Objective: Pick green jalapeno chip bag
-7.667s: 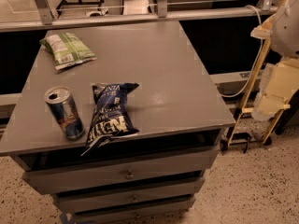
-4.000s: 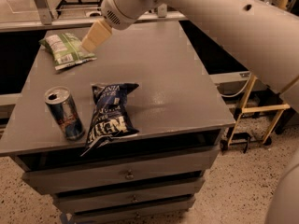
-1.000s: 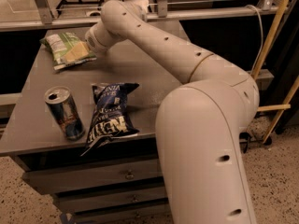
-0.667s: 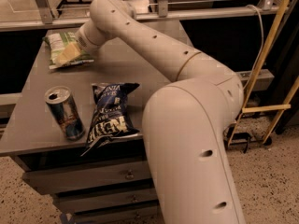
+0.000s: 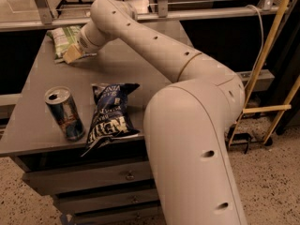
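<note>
The green jalapeno chip bag point(image 5: 62, 37) lies flat at the far left corner of the grey table point(image 5: 126, 64). Its white label panel faces up. My gripper point(image 5: 71, 54) sits at the bag's near right edge, low over the table top and touching or almost touching the bag. The cream arm point(image 5: 154, 50) reaches to it from the lower right, across the table, and hides the table's right part.
A dark blue chip bag point(image 5: 110, 117) lies at the front edge, with a blue and silver can point(image 5: 64, 113) standing to its left. Drawers point(image 5: 89, 177) sit under the table. A metal rail point(image 5: 154, 15) runs behind it. Yellow poles point(image 5: 267, 55) stand at the right.
The arm came in from the right and reached across the table. The gripper moved left and down to the green bag's near edge. The blue bag and can stayed put.
</note>
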